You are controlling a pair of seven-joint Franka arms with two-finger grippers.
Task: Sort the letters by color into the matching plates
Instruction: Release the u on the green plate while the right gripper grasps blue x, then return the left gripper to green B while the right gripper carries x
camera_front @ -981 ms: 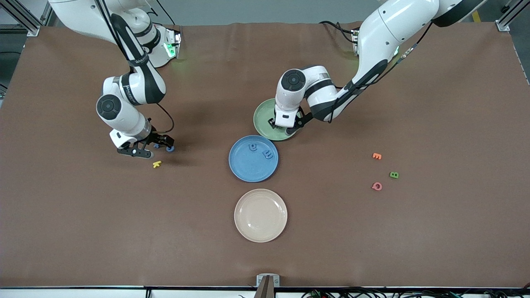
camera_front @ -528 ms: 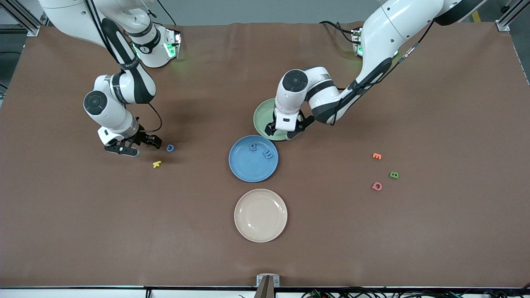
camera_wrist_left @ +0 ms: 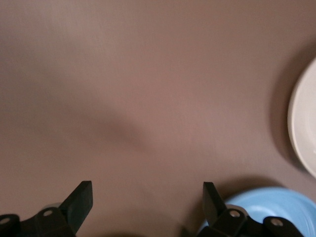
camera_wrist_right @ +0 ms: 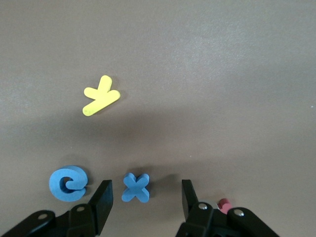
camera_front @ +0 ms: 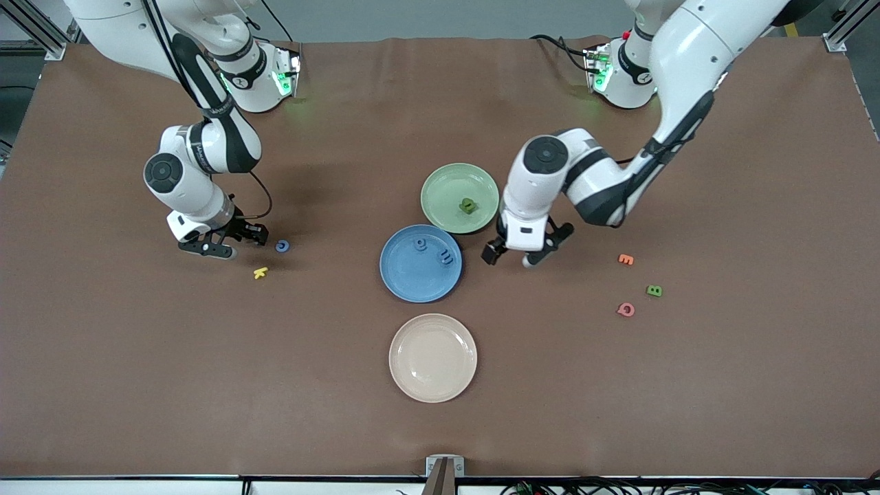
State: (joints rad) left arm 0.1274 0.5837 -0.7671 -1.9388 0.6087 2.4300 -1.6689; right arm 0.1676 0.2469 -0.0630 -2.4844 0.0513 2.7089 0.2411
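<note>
- Currently the blue X (camera_wrist_right: 136, 187) lies on the worktop (camera_front: 619, 412) toward the right arm's edge, between the spread fingers of the right hand (camera_wrist_right: 143, 200); blue C (camera_wrist_right: 68, 183) just beside risks being nudged.
- Left hand (camera_front: 509, 253), spread and empty, hovers beside the blue plate (camera_front: 412, 285); a low sweep could clip the rim.

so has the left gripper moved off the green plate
Yes. The left gripper has left the green plate and now hangs over bare table beside the blue plate, jaws open.
</note>
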